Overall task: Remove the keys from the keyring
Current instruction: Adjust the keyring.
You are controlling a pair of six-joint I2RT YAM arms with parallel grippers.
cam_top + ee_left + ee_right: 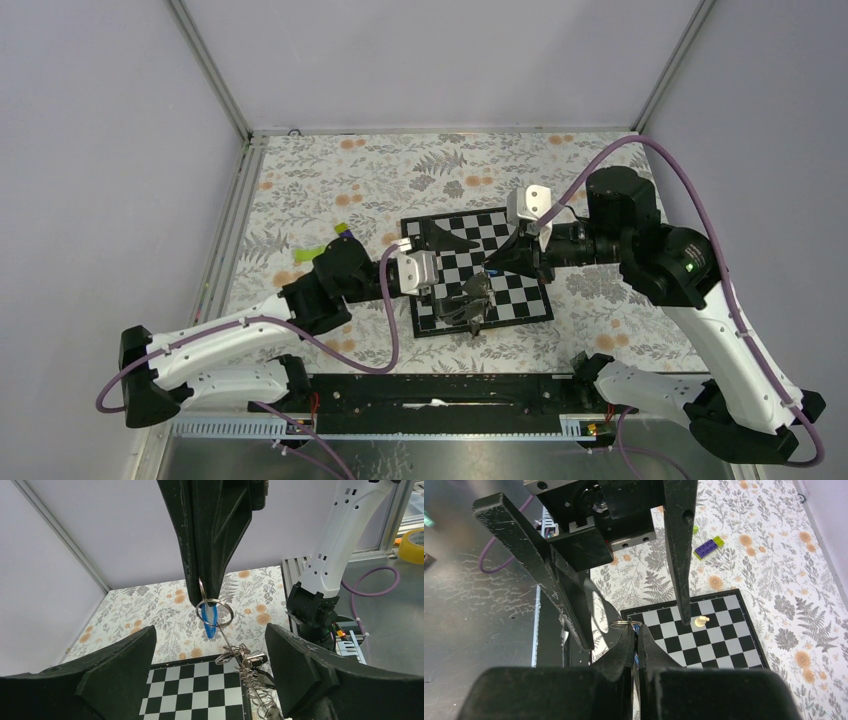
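Right gripper (632, 634): jaws pressed together, pinching the keyring (209, 626) by its metal ring (232, 614). The small blue clip (210, 617) hangs from that ring just below the fingertips. The grip is held above the chessboard (520, 300), over its near half in the top view. Below the ring a line of smaller linked rings runs downward, and the keys (248, 661) (a silvery cluster) hang on it, attached to the keyring. In the left wrist view the cluster sits low between that tool's two fingers, closer to the one on the right of that view; contact with it cannot be told. Whether the lowest links reach the board cannot be told either, and the keyring's fabric strap cannot be made out with certainty. Left gripper (209, 642): jaws spread wide and holding nothing. Its fingers (117, 672) stand on either side of the hanging assembly and point toward the right gripper, so the two tools face each other across the board. Other items: a pale pawn (700, 621) sits on the chessboard, apart from both tools – a purple-and-yellow block (708, 548) lies on the floral table cover (350, 180) off the board, well apart from the keys
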